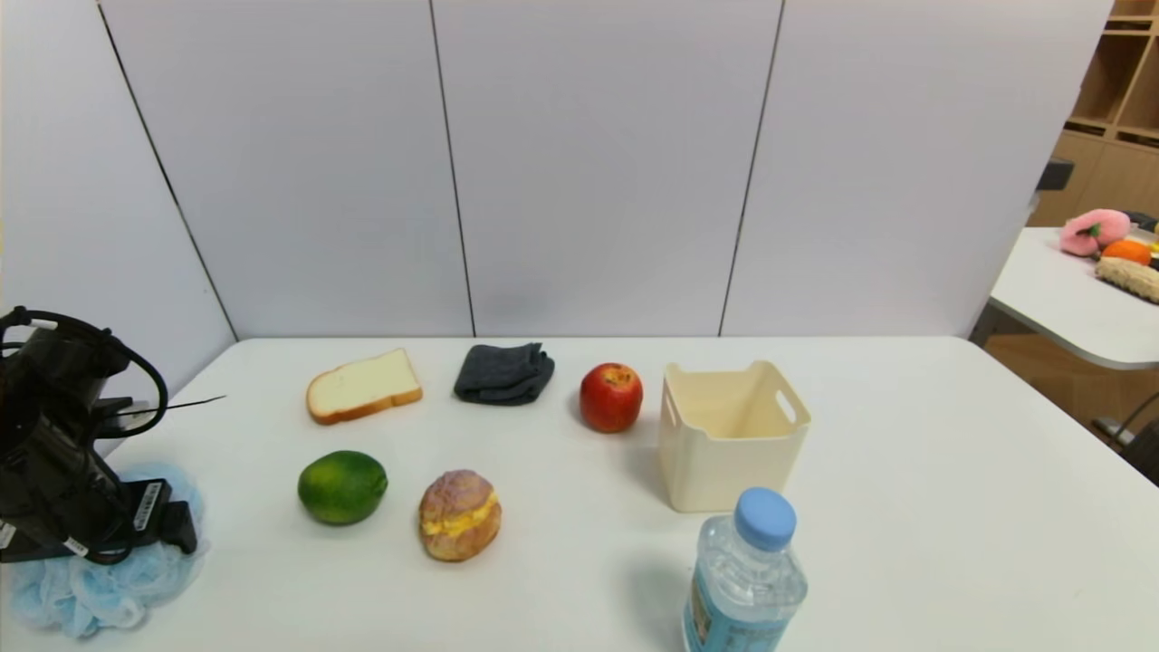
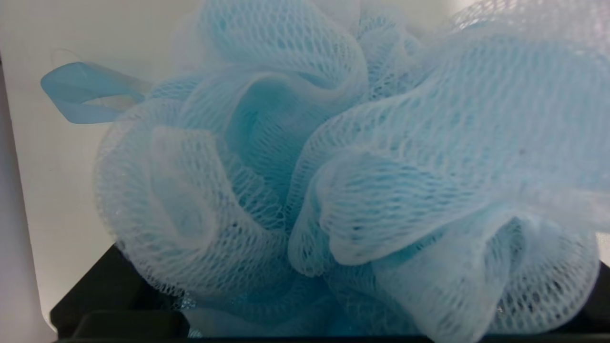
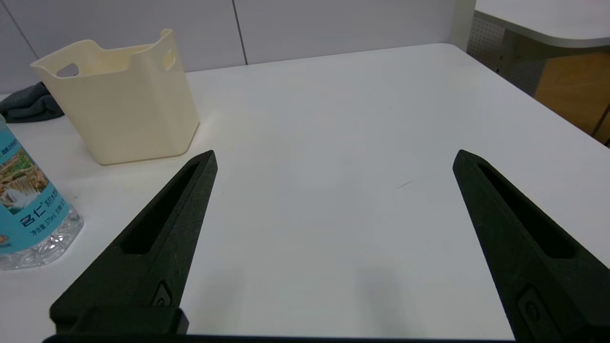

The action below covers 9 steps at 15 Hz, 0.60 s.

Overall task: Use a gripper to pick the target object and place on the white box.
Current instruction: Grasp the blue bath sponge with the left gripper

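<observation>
Left gripper (image 1: 109, 534), fingers spread wide, sits down over the light-blue bath pouf (image 1: 100, 580) at the table's near left corner; the white box (image 1: 730, 435) stands upright, nothing inside.

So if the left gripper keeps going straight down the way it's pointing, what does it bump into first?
Most likely the blue bath pouf. The left gripper points steeply down right over it, and the netting fills its wrist view, so it looks very close.
</observation>
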Motion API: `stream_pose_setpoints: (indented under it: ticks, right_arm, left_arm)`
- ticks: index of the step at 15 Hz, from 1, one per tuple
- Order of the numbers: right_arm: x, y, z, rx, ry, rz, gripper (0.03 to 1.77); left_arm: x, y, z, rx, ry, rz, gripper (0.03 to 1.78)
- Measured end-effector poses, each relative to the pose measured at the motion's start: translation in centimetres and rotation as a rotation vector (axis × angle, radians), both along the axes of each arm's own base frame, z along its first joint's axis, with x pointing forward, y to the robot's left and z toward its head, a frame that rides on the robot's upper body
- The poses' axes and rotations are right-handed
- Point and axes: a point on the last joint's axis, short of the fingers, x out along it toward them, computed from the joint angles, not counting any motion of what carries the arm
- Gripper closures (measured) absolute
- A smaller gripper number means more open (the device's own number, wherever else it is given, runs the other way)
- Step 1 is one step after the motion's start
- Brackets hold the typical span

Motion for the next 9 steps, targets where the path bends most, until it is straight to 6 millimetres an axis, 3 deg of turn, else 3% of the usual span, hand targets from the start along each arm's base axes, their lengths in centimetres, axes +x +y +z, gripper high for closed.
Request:
stream_pose_setpoints:
  ticks: [8,9]
  right_arm:
    - [0.0,0.0,0.0,0.0,0.0,-0.001,0.09]
    - [0.0,0.0,0.0,0.0,0.0,-0.001,0.09]
  left_arm:
    - [1.2,0.3,-1.8,0.025,-0.094,0.002,0.12]
    - [1.2,0.3,-1.9,0.023,-0.091,0.002,0.21]
